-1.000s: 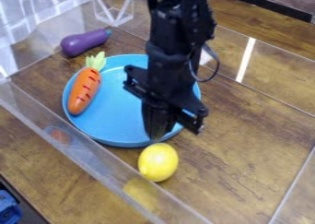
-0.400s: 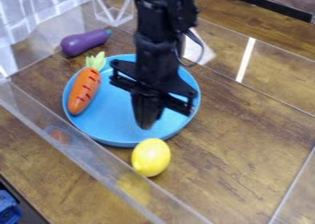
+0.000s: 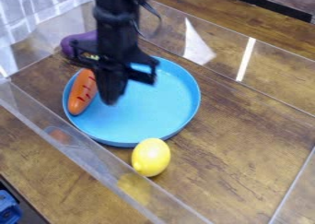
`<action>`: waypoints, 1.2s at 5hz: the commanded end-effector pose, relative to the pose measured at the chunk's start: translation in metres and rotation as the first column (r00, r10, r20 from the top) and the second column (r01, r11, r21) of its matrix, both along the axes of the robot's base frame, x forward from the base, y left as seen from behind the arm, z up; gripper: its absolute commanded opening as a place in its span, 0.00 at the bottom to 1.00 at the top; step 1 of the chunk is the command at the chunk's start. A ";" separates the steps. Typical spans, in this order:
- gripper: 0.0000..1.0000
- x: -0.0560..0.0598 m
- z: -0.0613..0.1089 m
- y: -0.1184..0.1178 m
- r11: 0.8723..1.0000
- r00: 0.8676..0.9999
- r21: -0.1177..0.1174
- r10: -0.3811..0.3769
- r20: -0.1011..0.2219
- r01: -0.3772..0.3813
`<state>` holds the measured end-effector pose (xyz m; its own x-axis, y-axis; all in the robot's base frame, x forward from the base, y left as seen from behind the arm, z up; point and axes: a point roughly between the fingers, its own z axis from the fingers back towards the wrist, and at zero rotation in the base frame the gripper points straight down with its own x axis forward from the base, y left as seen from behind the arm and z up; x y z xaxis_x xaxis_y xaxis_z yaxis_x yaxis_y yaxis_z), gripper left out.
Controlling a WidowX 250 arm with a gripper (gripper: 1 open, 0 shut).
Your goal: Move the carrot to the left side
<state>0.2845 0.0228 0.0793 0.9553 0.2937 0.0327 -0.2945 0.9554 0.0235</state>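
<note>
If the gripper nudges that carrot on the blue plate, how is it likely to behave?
The carrot looks like a rigid moulded toy, so it should slide or pivot rather than bend. Being round and tapered, it may roll in a curve. The blue plate's raised rim beside it could stop it or tip it over the edge.

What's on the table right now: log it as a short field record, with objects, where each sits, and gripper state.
surface: wooden table
plate: blue, round, near the middle of the table
carrot: orange, lying on the plate's left edge, partly hidden by the gripper
gripper: pointing down, shut, right beside the carrot; contact cannot be told
lemon: yellow, on the table just in front of the plate
eggplant: purple, behind the plate, mostly hidden by the arm
task status: carrot not yet off the plate
</note>
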 end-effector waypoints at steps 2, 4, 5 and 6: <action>0.00 0.020 0.033 0.039 0.993 0.990 0.020 0.112 0.090 -0.115; 0.00 0.032 0.016 0.047 0.990 0.989 0.063 0.122 0.083 -0.127; 0.00 0.039 0.011 0.054 0.990 0.990 0.080 0.112 0.081 -0.119; 0.00 0.047 -0.003 0.048 0.989 0.992 0.098 0.099 0.079 -0.107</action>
<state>0.3222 0.0743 0.0581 0.9147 0.3973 0.0738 -0.4033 0.9089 0.1061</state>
